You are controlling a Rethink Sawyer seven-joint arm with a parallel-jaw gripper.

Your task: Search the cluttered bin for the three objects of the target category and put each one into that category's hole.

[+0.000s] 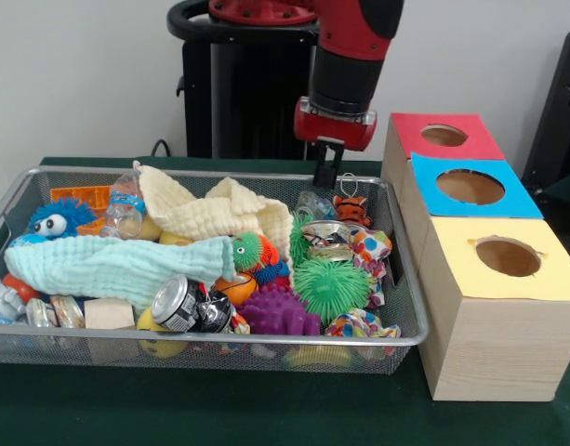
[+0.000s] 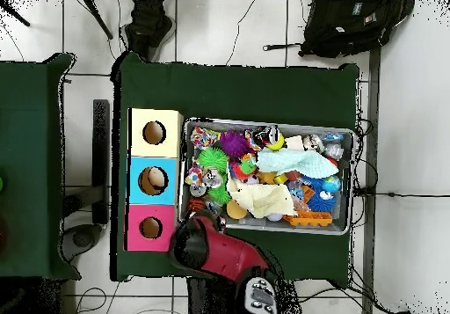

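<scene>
A wire mesh bin (image 1: 266, 342) is heaped with toys, cloths and cans. My gripper (image 1: 326, 178) hangs from the red arm over the bin's far right corner, just above a small tiger toy (image 1: 351, 209) and a crushed silver can (image 1: 329, 237). Nothing shows in its grasp. Beside the bin stand three wooden boxes, each with a round hole: red top (image 1: 444, 136), blue top (image 1: 470, 187), yellow top (image 1: 508, 256). In the overhead view the red arm (image 2: 220, 251) hides the gripper, and something tan shows inside the blue box's hole (image 2: 155, 180).
Also in the bin: a mint cloth (image 1: 108, 265), a cream cloth (image 1: 219, 216), a plastic bottle (image 1: 126, 206), a black and silver can (image 1: 187, 305), green (image 1: 331, 286) and purple (image 1: 280, 311) spiky balls, a blue fuzzy toy (image 1: 57, 218), a wooden block (image 1: 108, 314).
</scene>
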